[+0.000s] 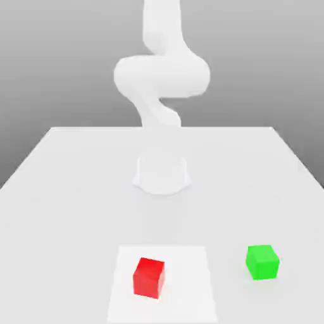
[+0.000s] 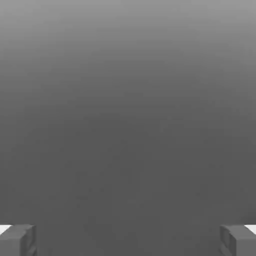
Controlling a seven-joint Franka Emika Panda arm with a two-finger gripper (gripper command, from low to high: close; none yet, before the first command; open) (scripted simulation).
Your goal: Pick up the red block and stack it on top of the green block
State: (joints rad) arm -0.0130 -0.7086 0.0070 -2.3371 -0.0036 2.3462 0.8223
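Observation:
A red block [image 1: 149, 277] lies on a slightly brighter white patch [image 1: 190, 266] near the table's front edge. A green block [image 1: 262, 261] sits on the table toward the exterior view's right of the red one, well apart from it. In the hand view my gripper [image 2: 128, 240] is open: its two grey fingertips [image 2: 17, 240] stand far apart at the picture's edges, with nothing between them and plain grey background beyond. The white arm [image 1: 161, 76] rises from its base [image 1: 162, 174] at the table's middle.
The white table [image 1: 63, 190] stretches wide around the arm's base. Its far edge runs across behind the base, and the sides narrow toward the back. A grey backdrop lies beyond.

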